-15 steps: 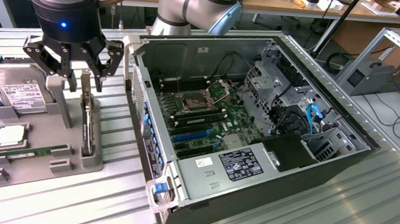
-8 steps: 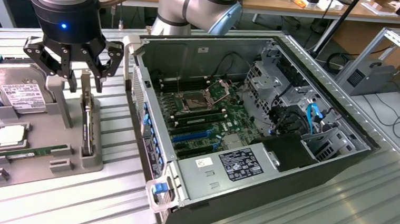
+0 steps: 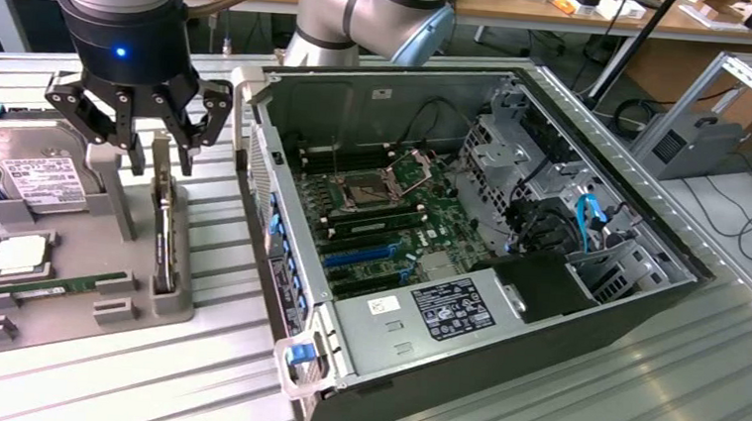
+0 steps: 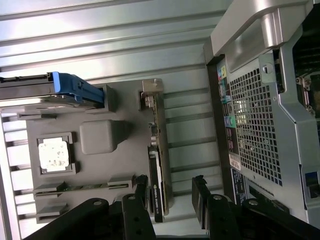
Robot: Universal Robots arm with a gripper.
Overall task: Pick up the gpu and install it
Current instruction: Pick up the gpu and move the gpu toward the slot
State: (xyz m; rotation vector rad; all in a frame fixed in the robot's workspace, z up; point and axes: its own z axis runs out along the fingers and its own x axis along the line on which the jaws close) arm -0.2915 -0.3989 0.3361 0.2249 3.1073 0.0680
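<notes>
The gpu [image 3: 162,240] stands on its long edge in a slot of the grey holder tray [image 3: 77,324], at the exterior view's left beside the open computer case [image 3: 480,238]. My gripper [image 3: 161,164] hangs open over the card's far end, one finger on each side of it. In the wrist view the gpu [image 4: 158,160] shows edge-on, black with a silver bracket. It runs between the two black fingers [image 4: 141,192] of my gripper [image 4: 170,197], closer to one of them. Nothing is gripped.
The tray also holds a silver hard drive [image 3: 34,177], a CPU chip [image 3: 22,255] and a RAM stick [image 3: 60,290]. The case lies on its side, its motherboard with blue slots [image 3: 360,257] exposed. Its perforated rear panel [image 4: 260,125] stands close beside the tray.
</notes>
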